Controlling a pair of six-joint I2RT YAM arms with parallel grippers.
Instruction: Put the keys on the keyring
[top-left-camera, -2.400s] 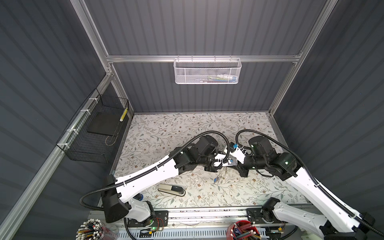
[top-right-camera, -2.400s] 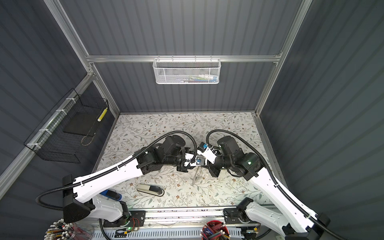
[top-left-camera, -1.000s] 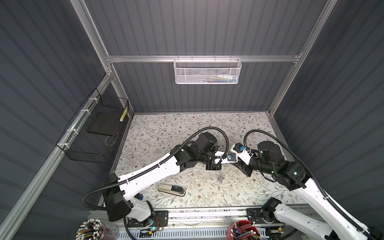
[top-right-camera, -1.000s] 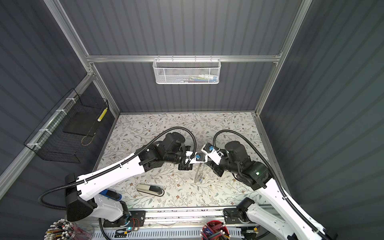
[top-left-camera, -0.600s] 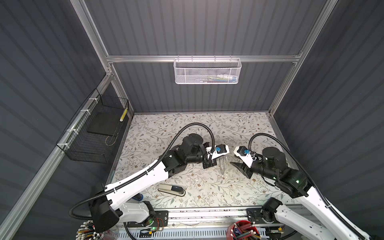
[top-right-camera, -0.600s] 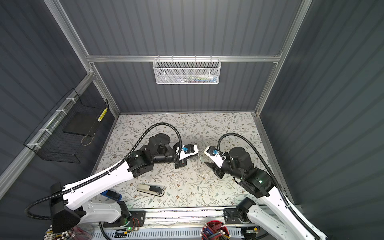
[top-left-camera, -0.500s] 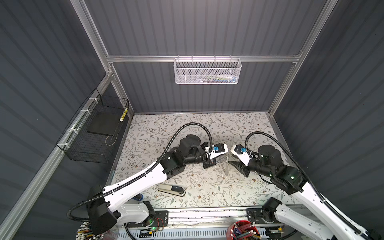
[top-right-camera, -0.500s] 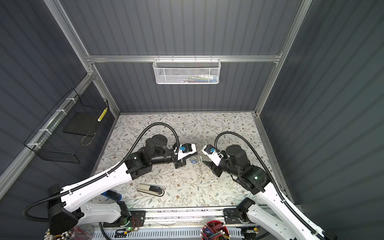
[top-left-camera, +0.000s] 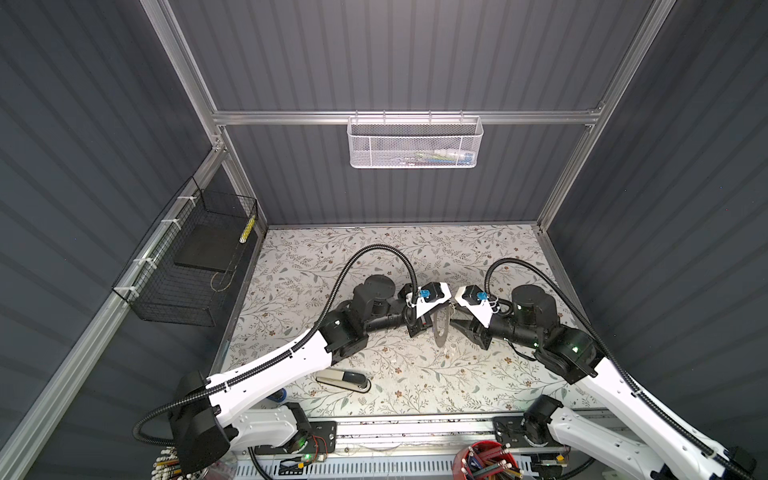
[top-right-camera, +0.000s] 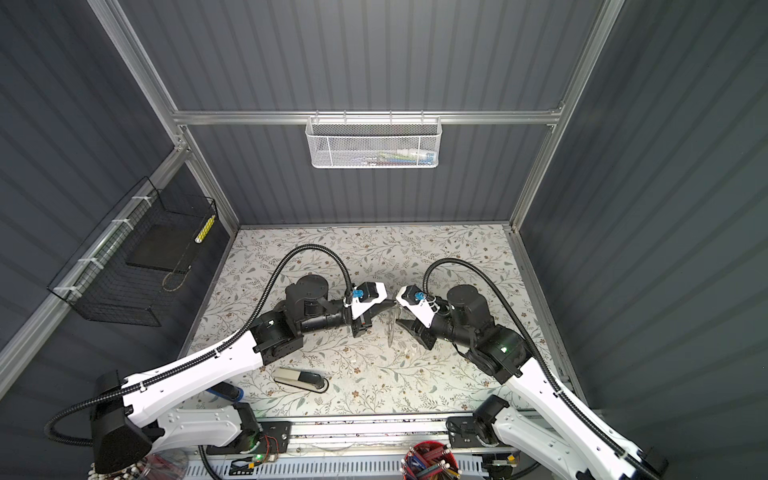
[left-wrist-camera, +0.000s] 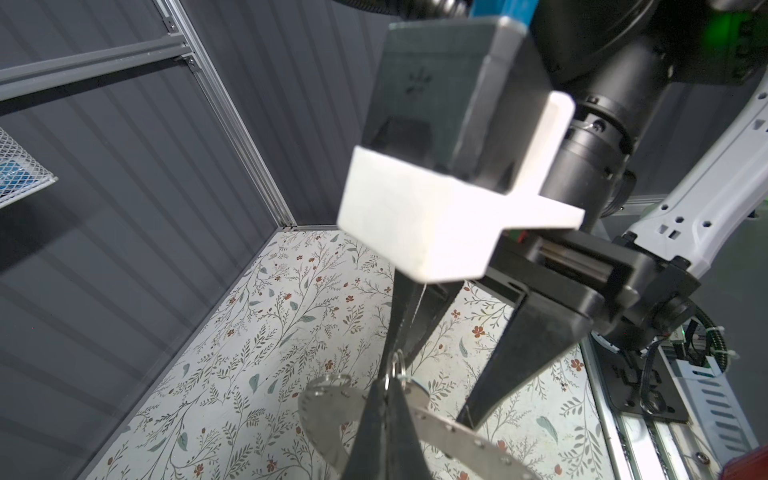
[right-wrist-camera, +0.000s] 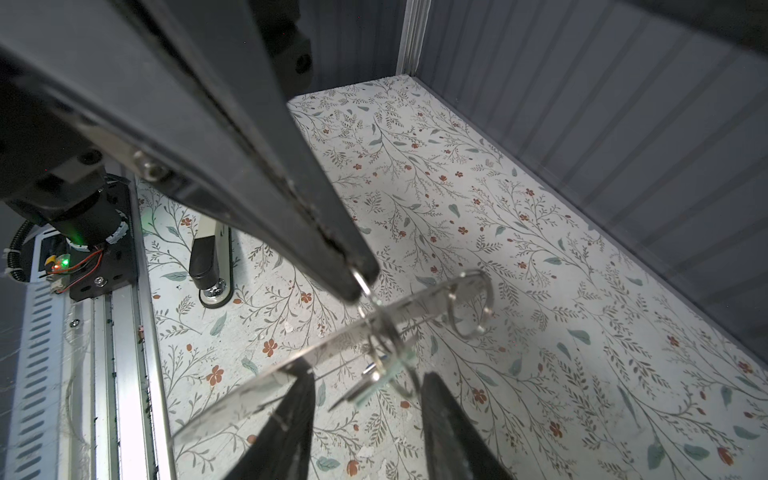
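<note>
The keyring (top-left-camera: 439, 331) is hanging edge-on above the floral table (top-left-camera: 316, 266), and in both top views we are seeing it between the two wrists, near the middle. The left gripper (left-wrist-camera: 384, 401) is pinching a little wire ring that its flat band hangs from, fingers pressed tight together. That little wire ring (left-wrist-camera: 397, 365) is poking out right at the tips, so the big ring is dangling below and out from that grip. We are finding the right gripper (right-wrist-camera: 368, 374) facing it from the opposite side, jaws standing apart and clamping nothing, with the band crossing in front of one finger. Between those spread fingers the key with the pale green tag (right-wrist-camera: 388, 374) is hanging just under the band. We are not making out whether it is threaded onto the band. A second wire ring (right-wrist-camera: 469, 307) is sitting farther along the band, past the left fingertips. The stapler (top-left-camera: 343, 380) is lying on the table, well apart from both grippers.
</note>
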